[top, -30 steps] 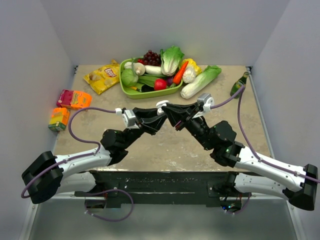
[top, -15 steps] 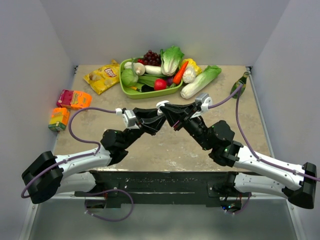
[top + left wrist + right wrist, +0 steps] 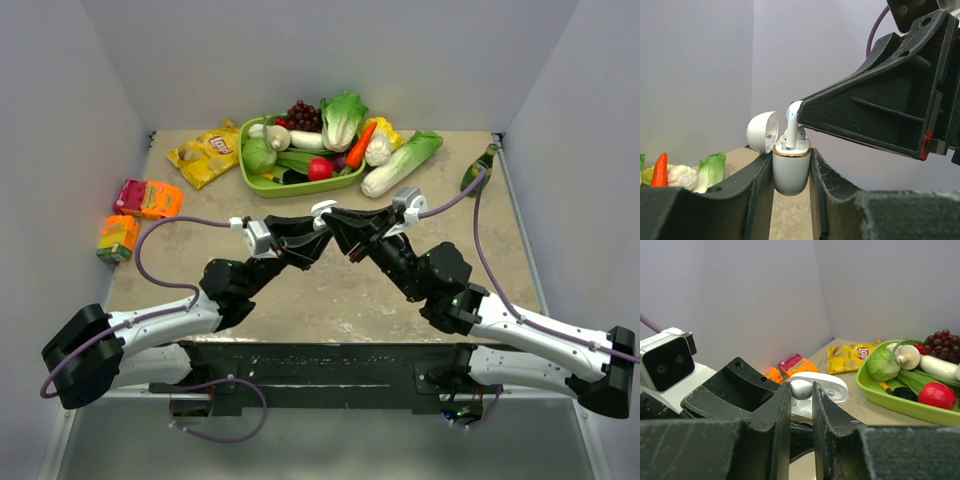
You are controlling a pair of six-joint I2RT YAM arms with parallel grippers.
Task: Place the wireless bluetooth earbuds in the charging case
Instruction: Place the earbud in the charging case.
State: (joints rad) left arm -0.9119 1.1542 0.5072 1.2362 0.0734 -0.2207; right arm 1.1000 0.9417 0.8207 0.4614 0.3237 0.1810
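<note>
Case, lid open, is clamped by L gripper; earbud is pinched by R gripper, stem partly seated.

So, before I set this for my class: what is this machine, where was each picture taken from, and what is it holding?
It is two robot arms bolted at the near edge of a table. The wide picture comes from a fixed camera above and behind them. The other two come from a small camera on each wrist, looking along that arm's own fingers. The left gripper grips a white charging case with its lid open. The right gripper pinches an earbud, whose stem stands in the case's opening. Towards the back of the table lie a green tray of vegetables and grapes, a chips bag, colourful cartons and a green bottle.
</note>
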